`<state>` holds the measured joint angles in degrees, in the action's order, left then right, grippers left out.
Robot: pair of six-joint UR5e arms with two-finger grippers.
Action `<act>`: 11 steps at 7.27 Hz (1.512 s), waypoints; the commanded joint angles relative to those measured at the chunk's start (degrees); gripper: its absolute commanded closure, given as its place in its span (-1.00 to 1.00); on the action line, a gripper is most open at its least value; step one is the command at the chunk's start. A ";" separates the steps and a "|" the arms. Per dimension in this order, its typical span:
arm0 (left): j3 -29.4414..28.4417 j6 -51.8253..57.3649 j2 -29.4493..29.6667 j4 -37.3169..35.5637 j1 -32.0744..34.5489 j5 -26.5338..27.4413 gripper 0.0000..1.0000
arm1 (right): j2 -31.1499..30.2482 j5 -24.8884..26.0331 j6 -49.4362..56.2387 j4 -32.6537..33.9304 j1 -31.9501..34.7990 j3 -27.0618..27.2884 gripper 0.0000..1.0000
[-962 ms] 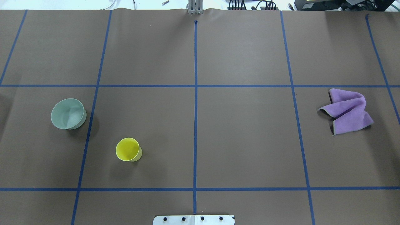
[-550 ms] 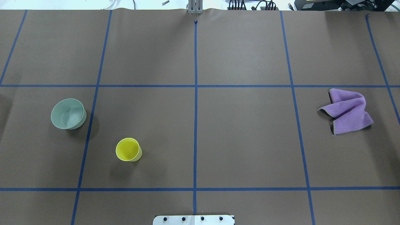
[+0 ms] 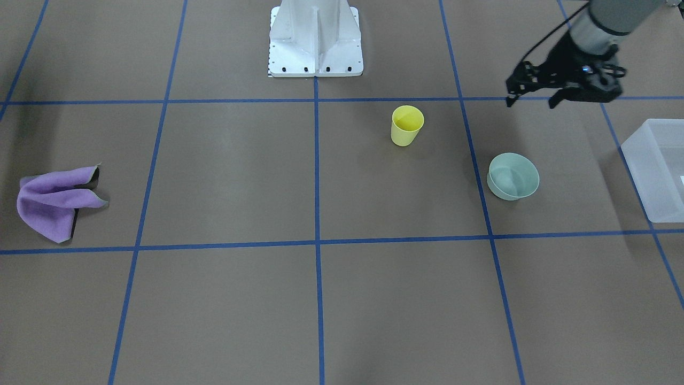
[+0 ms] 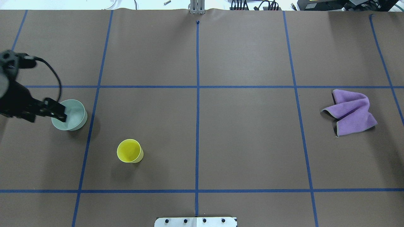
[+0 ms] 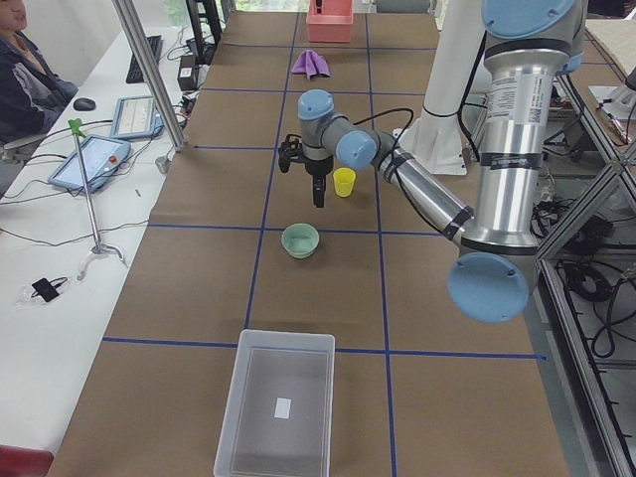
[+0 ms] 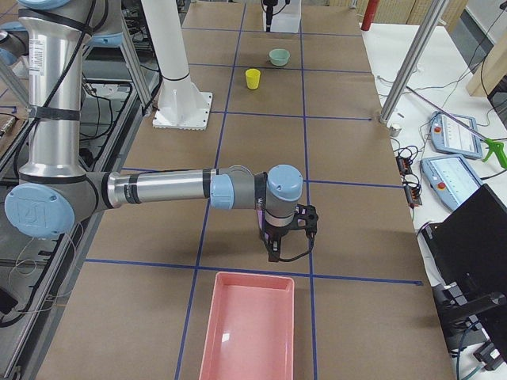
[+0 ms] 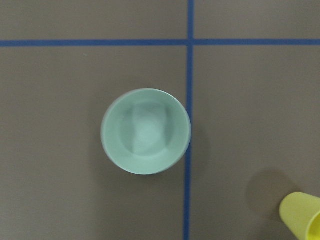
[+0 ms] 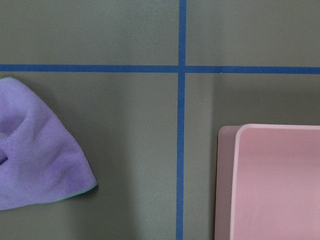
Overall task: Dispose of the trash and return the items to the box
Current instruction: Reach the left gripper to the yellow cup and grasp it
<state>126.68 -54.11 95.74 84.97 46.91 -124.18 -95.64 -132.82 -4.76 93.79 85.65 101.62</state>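
Observation:
The frosted-white box [image 3: 654, 176] stands at the table's left end; it also shows in the exterior left view [image 5: 278, 407]. A green bowl [image 4: 73, 114] and a yellow cup [image 4: 129, 150] stand upright on the table's left half. A purple cloth [image 4: 352, 112] lies crumpled on the right half. My left gripper [image 4: 61, 113] hangs open and empty above the bowl [image 7: 146, 131], which sits in the middle of its wrist view. My right gripper [image 6: 283, 249] shows only in the exterior right view, empty, but I cannot tell whether it is open or closed. It hangs between the cloth [image 8: 35, 165] and a pink bin.
A pink bin [image 6: 249, 332] stands at the table's right end, close to the cloth. The white robot base [image 3: 315, 40] is at the middle of the near edge. Blue tape lines grid the brown table. A person sits at a side desk [image 5: 25, 70].
My left arm has come into the overhead view from the left edge, and its gripper now hangs over the bowl. Bowl, cup and cloth have not moved.

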 commanded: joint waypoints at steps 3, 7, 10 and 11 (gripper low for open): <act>-2.90 -14.18 7.08 0.11 -17.91 11.15 -0.96 | 0.01 -0.95 0.02 -0.01 -0.04 -0.20 -1.00; -9.16 -14.80 11.48 0.37 -17.91 11.15 -0.94 | 0.01 -0.95 0.19 -0.01 -0.31 -0.20 -1.00; -14.86 -16.02 11.66 8.25 -17.91 11.15 -0.84 | -0.07 -0.95 0.19 -0.01 -0.48 -0.20 -1.00; -14.97 -16.20 11.48 8.54 -18.00 11.15 -0.61 | 0.01 -0.95 0.28 -0.01 -0.48 -0.11 -1.00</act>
<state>112.72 -69.80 107.37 91.64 28.97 -113.03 -95.65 -133.77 -4.55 93.78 85.18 101.43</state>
